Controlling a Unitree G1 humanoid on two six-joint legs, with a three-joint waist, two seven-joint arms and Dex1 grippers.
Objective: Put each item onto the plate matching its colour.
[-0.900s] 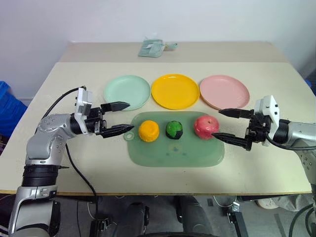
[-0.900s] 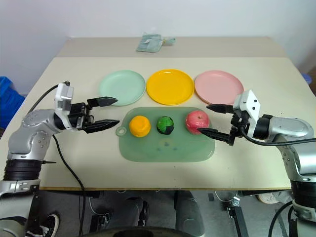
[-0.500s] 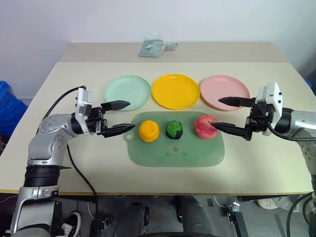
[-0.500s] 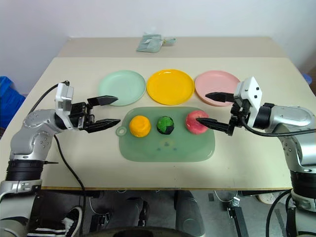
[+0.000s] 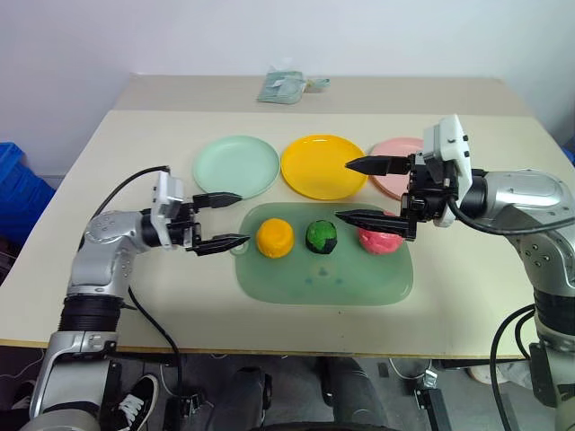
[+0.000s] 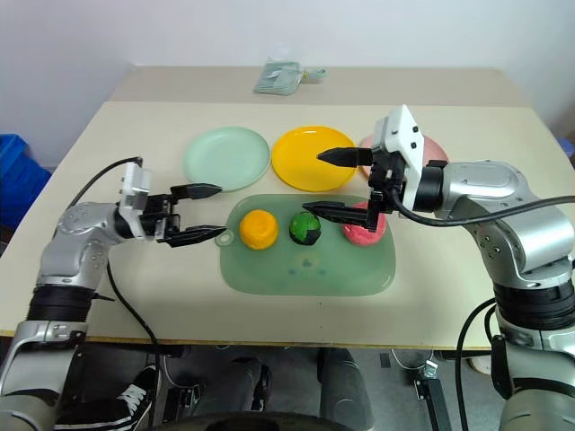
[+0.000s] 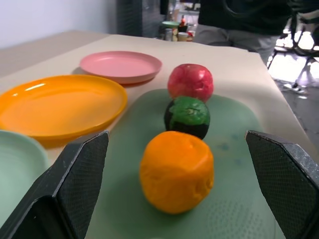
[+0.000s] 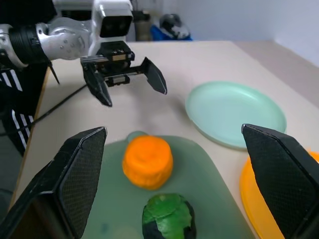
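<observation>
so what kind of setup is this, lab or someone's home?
Most likely a lab or test room, not a home: a bare beige table against a plain white wall, with toy fruit laid out on a green mat beside three colour-matched plates, such as the yellow plate.

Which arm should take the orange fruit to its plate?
Left, probably. The left gripper is open beside the orange fruit, whereas the right gripper hangs beyond the green fruit.

Left gripper held level, fingers spread, pointing right, right gripper gaping, pointing left
</observation>
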